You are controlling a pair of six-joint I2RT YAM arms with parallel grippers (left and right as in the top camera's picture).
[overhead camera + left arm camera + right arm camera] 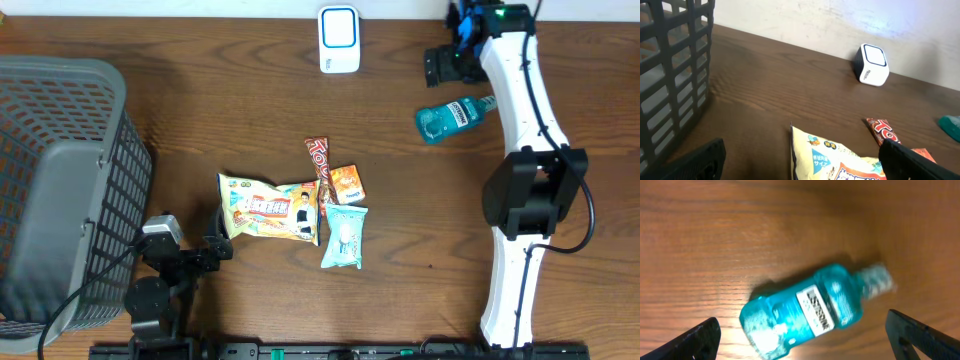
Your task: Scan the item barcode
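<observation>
1. Right gripper (802,317) stands with jaws wide apart and empty, above the teal mouthwash bottle (812,307) lying sideways on the worktop (715,230).
2. Left gripper (800,150) is also spread wide, beside a snack bag (840,160).
3. White scanner (339,38) sits well apart.

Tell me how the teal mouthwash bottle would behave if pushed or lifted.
The mouthwash bottle lies on its side, so a push may spin or roll it. It looks liquid-filled, probably heavy for its size. Its smooth plastic could slip.
</observation>
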